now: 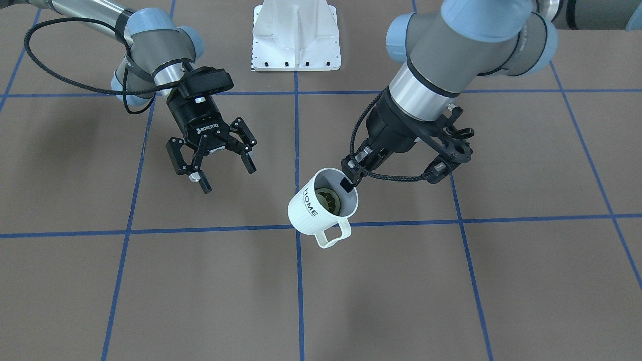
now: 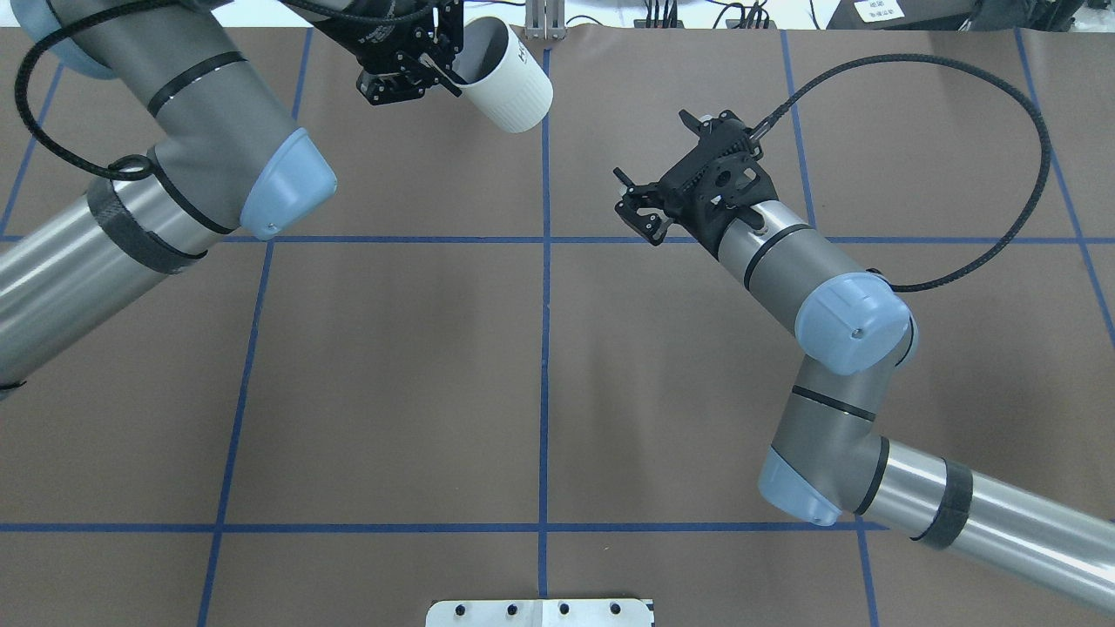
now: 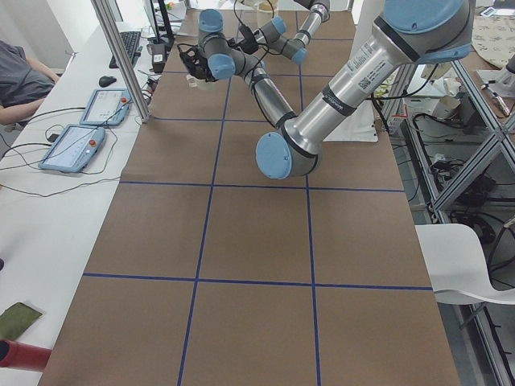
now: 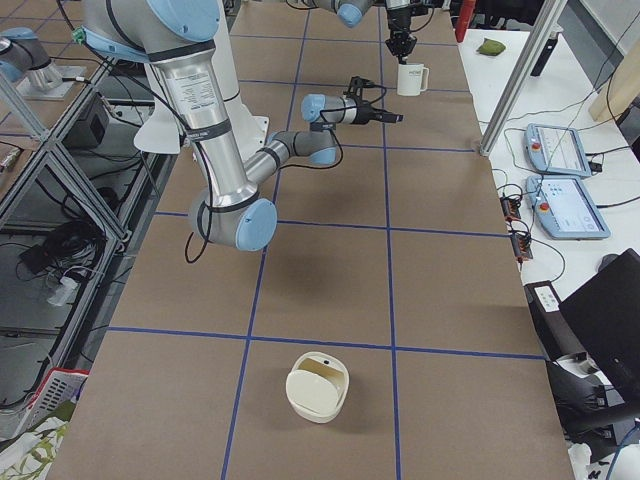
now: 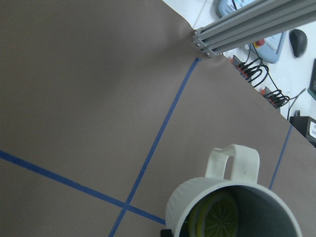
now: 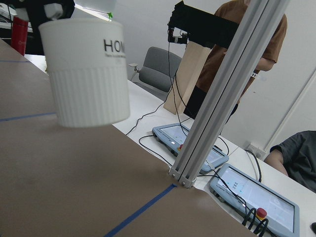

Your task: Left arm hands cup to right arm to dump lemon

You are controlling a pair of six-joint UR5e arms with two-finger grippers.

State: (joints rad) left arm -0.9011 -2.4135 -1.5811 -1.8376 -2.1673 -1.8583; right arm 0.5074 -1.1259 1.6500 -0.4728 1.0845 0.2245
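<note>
Because the cup (image 1: 307,210) had to pass across, we held it aloft by its rim in our clamped left gripper (image 1: 349,177), lemon (image 1: 328,199) inside, with the right gripper (image 1: 226,175) spread nearby.

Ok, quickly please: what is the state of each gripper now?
Left gripper: closed on the rim of the cup, lemon inside.
Right gripper: open, holding nothing.

Lemon (image 1: 328,199) in cup (image 1: 307,214); cup rim in left jaws, above table (image 1: 200,286); right jaws beside cup, well apart.
</note>
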